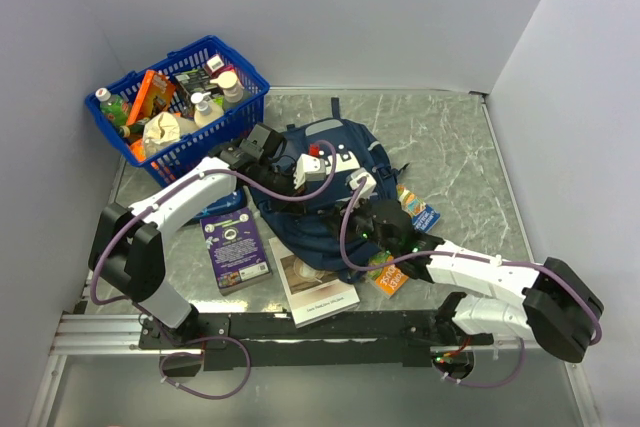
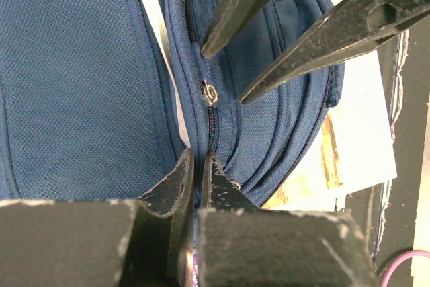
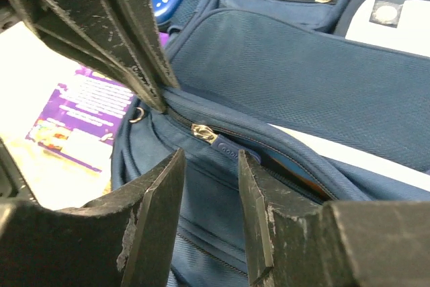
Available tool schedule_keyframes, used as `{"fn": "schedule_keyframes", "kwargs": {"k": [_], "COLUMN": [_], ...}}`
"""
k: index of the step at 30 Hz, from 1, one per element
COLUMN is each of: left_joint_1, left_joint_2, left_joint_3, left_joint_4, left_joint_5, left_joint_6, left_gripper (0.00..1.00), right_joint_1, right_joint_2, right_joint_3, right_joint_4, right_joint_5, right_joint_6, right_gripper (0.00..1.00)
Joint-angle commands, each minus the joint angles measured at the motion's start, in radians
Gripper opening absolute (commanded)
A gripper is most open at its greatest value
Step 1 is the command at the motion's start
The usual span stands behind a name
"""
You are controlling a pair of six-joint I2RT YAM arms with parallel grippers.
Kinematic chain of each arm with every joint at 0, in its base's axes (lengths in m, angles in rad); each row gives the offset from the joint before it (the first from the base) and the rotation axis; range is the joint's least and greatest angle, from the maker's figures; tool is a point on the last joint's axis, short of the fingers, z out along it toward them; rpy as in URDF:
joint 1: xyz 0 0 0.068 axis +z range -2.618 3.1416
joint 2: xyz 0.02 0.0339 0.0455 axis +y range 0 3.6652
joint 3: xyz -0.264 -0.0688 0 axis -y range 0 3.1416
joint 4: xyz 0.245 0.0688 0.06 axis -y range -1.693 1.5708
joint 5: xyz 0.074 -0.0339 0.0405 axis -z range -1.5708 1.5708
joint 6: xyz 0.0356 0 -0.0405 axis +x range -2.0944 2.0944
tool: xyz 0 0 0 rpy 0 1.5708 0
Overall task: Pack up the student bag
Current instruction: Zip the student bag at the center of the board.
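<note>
The blue plastic basket [image 1: 235, 117] stands at the far left corner of the bench [image 1: 450, 147]. It is crammed with white bottles [image 1: 205, 107], an orange packet [image 1: 150, 95], a green bottle [image 1: 110, 107] and a beige pouch [image 1: 160, 132]; whatever lies under these is out of sight.

The student bag [image 1: 330, 137] lies about the middle of the bench, both arms reaching over it. Along its zip a pale flat edge [image 3: 349, 151] shows in the gap; what it belongs to cannot be told. Books lie partly beneath the bag: a white one [image 1: 315, 287] at the near edge, an orange one [image 1: 385, 275] and a blue one [image 1: 418, 212] toward the right. A purple book [image 1: 235, 247] lies left of it.

The left end effector [image 2: 199, 166] has its fingers together, tips on the zip line; whether fabric is pinched between them is unclear. The right end effector [image 3: 209, 186] stands with its fingers apart, holding nothing, with the zip slider [image 3: 201, 131] just beyond them. From above, both sets of tips are lost against the dark bag.
</note>
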Motion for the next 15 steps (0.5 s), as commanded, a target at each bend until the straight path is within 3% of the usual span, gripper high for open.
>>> {"fn": "schedule_keyframes", "kwargs": {"k": [1, 8, 15], "left_joint_1": [-0.006, -0.006, -0.007], "left_joint_2": [-0.044, -0.046, -0.046], "left_joint_3": [0.027, 0.03, 0.018], "left_joint_4": [0.023, 0.015, 0.018], "left_joint_5": [0.115, 0.111, 0.108], "left_joint_6": [-0.016, -0.005, 0.001], "left_gripper": [0.01, 0.01, 0.01], "right_joint_1": [-0.005, -0.027, -0.033], "right_joint_2": [0.001, 0.043, 0.087], "right_joint_3": [0.01, 0.054, 0.137], "right_joint_4": [-0.001, -0.047, -0.082], "right_joint_5": [-0.084, -0.098, -0.121], "right_joint_6": [0.024, -0.017, -0.04], "right_gripper": [0.44, 0.4, 0.21]}}
